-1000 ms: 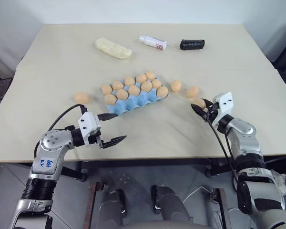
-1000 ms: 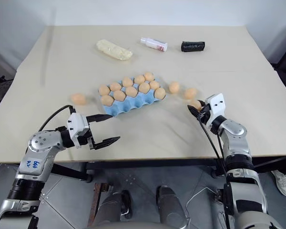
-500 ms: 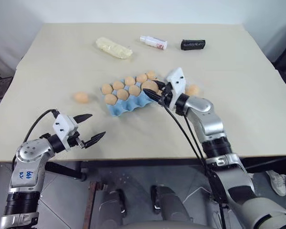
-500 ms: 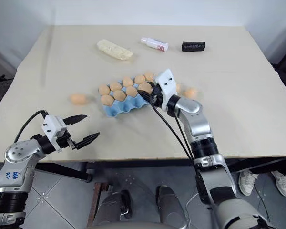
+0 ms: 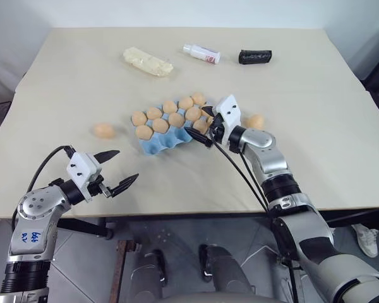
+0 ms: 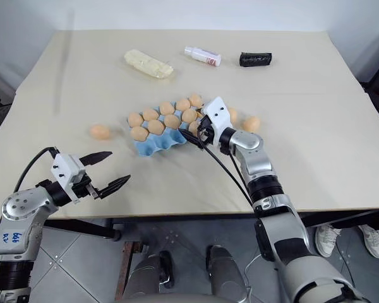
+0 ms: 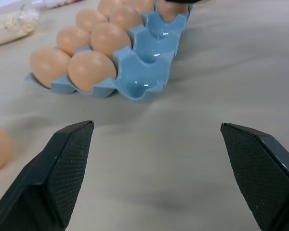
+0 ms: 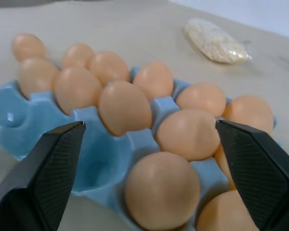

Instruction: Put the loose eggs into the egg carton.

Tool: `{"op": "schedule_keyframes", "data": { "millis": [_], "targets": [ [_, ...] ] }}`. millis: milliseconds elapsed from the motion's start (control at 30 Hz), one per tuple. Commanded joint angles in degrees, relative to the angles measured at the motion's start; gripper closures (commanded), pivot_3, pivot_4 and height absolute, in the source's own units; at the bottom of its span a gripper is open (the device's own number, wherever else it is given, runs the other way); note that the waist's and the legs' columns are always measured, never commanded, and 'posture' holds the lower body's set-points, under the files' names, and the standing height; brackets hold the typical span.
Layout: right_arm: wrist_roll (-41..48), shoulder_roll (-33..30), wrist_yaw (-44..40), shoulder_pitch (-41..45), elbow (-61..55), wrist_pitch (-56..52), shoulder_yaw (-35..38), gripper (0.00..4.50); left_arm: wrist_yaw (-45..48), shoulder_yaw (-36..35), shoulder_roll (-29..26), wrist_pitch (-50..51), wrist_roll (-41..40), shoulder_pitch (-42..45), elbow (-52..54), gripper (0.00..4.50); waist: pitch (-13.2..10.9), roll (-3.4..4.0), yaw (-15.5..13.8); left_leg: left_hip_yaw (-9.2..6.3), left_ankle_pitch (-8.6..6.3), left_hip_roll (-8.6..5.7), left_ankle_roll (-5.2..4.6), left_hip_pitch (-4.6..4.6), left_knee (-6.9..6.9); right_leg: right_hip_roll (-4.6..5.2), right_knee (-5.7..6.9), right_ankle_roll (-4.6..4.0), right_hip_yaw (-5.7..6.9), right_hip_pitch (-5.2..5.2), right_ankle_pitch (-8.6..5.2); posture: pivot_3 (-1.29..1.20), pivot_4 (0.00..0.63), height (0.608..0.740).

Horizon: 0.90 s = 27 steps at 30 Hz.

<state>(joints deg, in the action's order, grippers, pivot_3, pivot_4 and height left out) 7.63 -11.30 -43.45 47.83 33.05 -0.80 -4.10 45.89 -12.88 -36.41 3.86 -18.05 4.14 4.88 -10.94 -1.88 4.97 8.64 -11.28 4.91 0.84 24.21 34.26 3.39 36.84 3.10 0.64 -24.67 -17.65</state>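
1. the right gripper (image 6: pixel 198 130) is hanging at the egg carton (image 6: pixel 153 144)'s right end, fingers spread and holding nothing.
2. the left gripper (image 6: pixel 108 169) is gaping empty, near the carton's front-left.
3. the carton is carrying about eleven eggs.
4. three loose eggs are lying outside: one (image 6: pixel 100 131) left of the carton, two (image 6: pixel 251 124) right.

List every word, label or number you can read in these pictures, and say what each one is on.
White bottle at the far side of the table: its label carries red print, too small to read.
Black roll: no legible marking.
Egg carton, eggs and pale yellow bundle: no text.
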Motion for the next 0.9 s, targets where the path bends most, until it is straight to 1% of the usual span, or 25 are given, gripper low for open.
{"op": "schedule_keyframes", "data": {
  "millis": [33,100,200,300,400,500,600,700,833,900],
  "targets": [
    [2.86,-2.37,-1.76,-2.94,-9.93,-2.17,1.58,0.04,0.22,-0.35,-0.02,0.20,-1.65,1.01,2.64,0.00,0.00,0.00,-0.08,-0.02,0.01,-0.01,0.00,0.00,0.01,0.02,0.02,0.00,0.02,0.01,0.00,0.00,0.150,0.740],
    [3.28,-4.53,-2.00,-6.02,-14.39,-2.93,2.23,0.04,0.47,0.22,0.17,0.56,-1.80,1.70,2.84,0.00,0.00,0.00,-0.33,-0.02,0.01,-0.04,0.00,-0.01,0.04,0.06,0.03,0.01,0.02,0.03,0.01,0.00,0.150,0.740],
    [5.09,-8.78,-1.28,-12.69,-21.26,-4.00,5.65,0.04,1.27,1.90,0.33,0.58,-1.38,2.91,2.77,0.00,0.01,-0.02,-0.84,-0.09,0.02,-0.13,-0.03,0.01,0.05,0.16,-0.01,0.01,0.08,0.07,0.01,0.00,0.150,0.740],
    [3.20,-15.28,1.91,-24.43,-25.16,-1.66,11.96,0.04,2.42,4.44,1.38,2.97,-2.42,4.74,2.29,0.00,0.02,-0.03,-1.77,-0.08,-0.01,-0.16,-0.07,0.00,0.02,0.18,-0.13,0.02,0.07,0.10,0.01,0.00,0.150,0.740],
    [5.00,-16.98,2.82,-31.35,-27.34,-1.17,15.21,0.04,2.58,5.90,2.62,2.84,-2.06,6.38,1.66,0.00,0.02,-0.03,-2.22,-0.10,-0.06,-0.17,-0.09,0.01,-0.02,0.15,-0.33,0.02,0.09,0.16,0.01,0.00,0.150,0.740],
    [6.41,-16.81,3.46,-35.03,-28.08,-0.48,17.11,0.04,3.13,7.69,3.70,2.37,-1.22,8.27,0.28,0.00,0.02,-0.03,-1.13,0.07,-0.04,-0.16,-0.12,-0.06,0.03,-0.02,-0.30,0.15,-0.08,0.14,0.09,0.00,0.150,0.740],
    [6.46,-16.73,4.07,-36.41,-27.48,0.13,17.26,0.04,3.54,9.76,4.85,0.80,0.22,11.14,-2.29,0.00,0.02,-0.03,-0.29,0.02,0.00,-0.21,-0.06,-0.17,0.28,-0.17,-0.03,0.17,-0.06,0.19,0.11,0.00,0.150,0.740],
    [6.56,-16.30,4.54,-34.90,-25.88,0.88,16.78,0.04,4.26,10.52,5.11,-0.16,0.56,12.82,-4.12,0.00,0.02,-0.03,-0.04,-0.08,0.00,-0.19,-0.06,-0.18,0.52,-0.25,0.07,0.11,-0.11,0.22,0.11,0.00,0.150,0.740],
    [5.16,-16.09,5.77,-28.05,-20.36,0.40,15.28,0.04,4.63,10.56,4.98,-0.97,0.57,13.91,-5.47,0.00,0.01,-0.02,0.02,-0.06,0.02,-0.14,-0.09,-0.13,0.75,-0.27,0.09,0.10,-0.16,0.23,0.15,0.00,0.150,0.740],
    [4.64,-15.71,6.43,-23.03,-16.02,-0.22,14.67,0.04,4.88,10.19,4.79,-0.77,0.13,13.81,-5.48,0.00,0.01,-0.02,-0.01,-0.03,0.06,-0.11,-0.18,-0.13,0.76,-0.17,0.09,0.08,-0.16,0.22,0.15,0.00,0.150,0.740]
  ]
}}
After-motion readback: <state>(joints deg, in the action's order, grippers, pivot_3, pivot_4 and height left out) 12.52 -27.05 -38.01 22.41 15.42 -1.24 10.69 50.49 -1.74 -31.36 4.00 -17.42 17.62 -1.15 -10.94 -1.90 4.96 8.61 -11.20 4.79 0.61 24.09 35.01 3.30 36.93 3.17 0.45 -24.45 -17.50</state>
